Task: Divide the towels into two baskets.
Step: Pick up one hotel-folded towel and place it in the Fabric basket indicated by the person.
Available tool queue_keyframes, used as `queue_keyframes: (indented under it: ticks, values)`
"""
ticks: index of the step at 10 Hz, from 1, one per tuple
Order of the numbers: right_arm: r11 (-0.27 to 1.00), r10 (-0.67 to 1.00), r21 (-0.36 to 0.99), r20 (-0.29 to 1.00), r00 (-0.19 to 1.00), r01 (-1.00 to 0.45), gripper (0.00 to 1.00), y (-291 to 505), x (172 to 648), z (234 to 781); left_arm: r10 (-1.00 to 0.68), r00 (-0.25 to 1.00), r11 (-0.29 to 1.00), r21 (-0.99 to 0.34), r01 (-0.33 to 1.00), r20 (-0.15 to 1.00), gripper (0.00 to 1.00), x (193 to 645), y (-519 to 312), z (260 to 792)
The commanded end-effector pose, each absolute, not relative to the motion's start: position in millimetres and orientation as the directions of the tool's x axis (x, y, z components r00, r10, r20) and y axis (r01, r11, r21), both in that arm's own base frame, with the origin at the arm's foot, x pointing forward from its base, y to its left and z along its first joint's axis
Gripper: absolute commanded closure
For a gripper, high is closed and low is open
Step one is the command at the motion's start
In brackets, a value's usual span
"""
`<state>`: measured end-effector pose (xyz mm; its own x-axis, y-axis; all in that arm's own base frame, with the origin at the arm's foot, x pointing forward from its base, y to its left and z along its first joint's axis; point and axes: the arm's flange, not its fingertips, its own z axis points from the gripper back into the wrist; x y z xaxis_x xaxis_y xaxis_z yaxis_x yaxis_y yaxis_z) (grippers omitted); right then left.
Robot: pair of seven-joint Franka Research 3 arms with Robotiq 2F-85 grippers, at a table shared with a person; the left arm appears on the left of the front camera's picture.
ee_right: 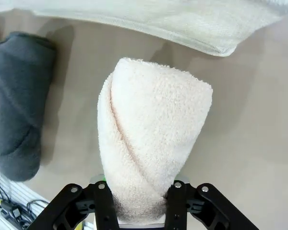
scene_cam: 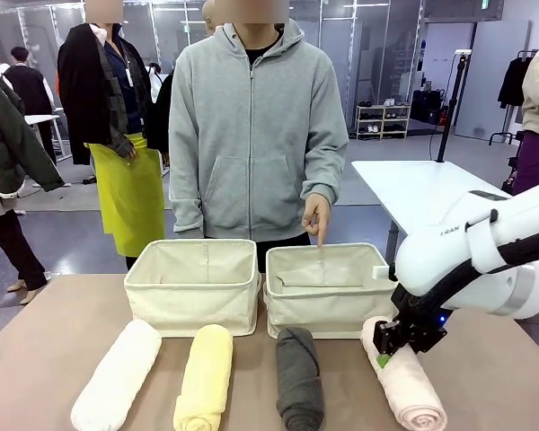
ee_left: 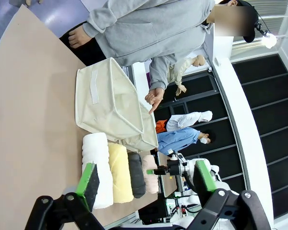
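Four rolled towels lie in a row on the brown table: white (scene_cam: 117, 375), pale yellow (scene_cam: 206, 376), dark grey (scene_cam: 299, 377) and pale pink (scene_cam: 406, 386). Behind them stand two cream baskets, left (scene_cam: 194, 285) and right (scene_cam: 328, 289). My right gripper (scene_cam: 391, 352) is shut around the middle of the pink towel (ee_right: 149, 143), its fingers squeezing the roll from both sides. The grey towel (ee_right: 19, 100) lies beside it. My left gripper (ee_left: 146, 181) hangs open above the table, off to the side of the white towel (ee_left: 98, 165) and the baskets (ee_left: 110, 105).
A person in a grey hoodie stands at the far side, one hand (scene_cam: 316, 218) pointing a finger down into the right basket. Bare table (scene_cam: 45, 341) spreads to the left of the towels. A white table (scene_cam: 422, 189) stands behind on the right.
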<state>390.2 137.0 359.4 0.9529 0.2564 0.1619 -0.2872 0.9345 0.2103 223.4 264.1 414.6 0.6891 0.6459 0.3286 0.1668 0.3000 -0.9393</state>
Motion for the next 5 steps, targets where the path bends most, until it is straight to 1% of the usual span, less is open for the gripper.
queue_keyframes:
  ticks: [1,2,3,4,5]
  values:
    - [0.829,0.523,0.129,0.167,0.836,-0.544,0.88,149.0,364.1,425.2,0.644,0.688,0.296,-0.938,0.179,0.334,0.00,219.7,265.5,416.6]
    - [0.745,0.645,0.080,0.170,0.745,-0.663,0.88,158.5,356.6,452.3,0.644,0.688,0.296,-0.938,0.179,0.334,0.00,219.7,265.5,416.6]
    - [0.636,0.763,0.018,0.139,0.632,-0.772,0.88,166.7,351.7,470.4,0.644,0.688,0.296,-0.938,0.179,0.334,0.00,219.7,265.5,416.6]
    - [0.530,0.845,-0.026,0.095,0.526,-0.847,0.88,171.1,345.2,482.7,0.644,0.688,0.296,-0.938,0.179,0.334,0.00,219.7,265.5,416.6]
    - [0.369,0.929,-0.044,0.020,0.369,-0.928,0.88,175.5,334.3,490.7,0.644,0.688,0.296,-0.938,0.179,0.334,0.00,219.7,265.5,416.6]
